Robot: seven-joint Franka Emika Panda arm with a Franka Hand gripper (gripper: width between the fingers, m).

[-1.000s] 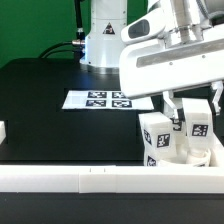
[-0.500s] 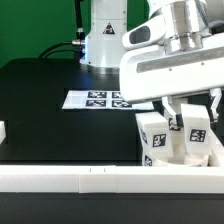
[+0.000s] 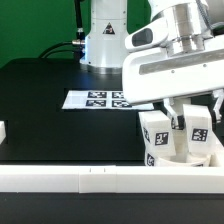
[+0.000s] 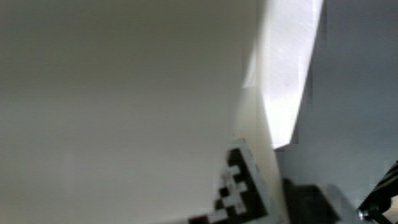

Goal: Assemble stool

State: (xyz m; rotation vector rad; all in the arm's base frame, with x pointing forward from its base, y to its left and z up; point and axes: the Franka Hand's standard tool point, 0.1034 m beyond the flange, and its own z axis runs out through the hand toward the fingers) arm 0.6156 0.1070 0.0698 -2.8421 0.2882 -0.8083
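Note:
The white stool seat (image 3: 203,157) lies at the front on the exterior view's right, against the border rail. Three blocky white tagged legs stand upright in it: one nearer the view's left (image 3: 155,135), one on the right (image 3: 198,127) and one behind my finger. My gripper (image 3: 196,112) comes down over the right leg, with a dark finger on each side of it, and is opening. In the wrist view that leg's white face (image 4: 125,110) fills most of the picture, with a bit of its black-and-white tag (image 4: 240,190) showing. A dark finger shows at the bottom right there.
The marker board (image 3: 95,99) lies flat on the black table behind the seat. The long white border rail (image 3: 80,178) runs along the front edge. The robot base (image 3: 103,35) stands at the back. A small white part (image 3: 3,130) sits at the view's left edge.
The hand has barely moved over the right leg. The legs and the seat stay in place.

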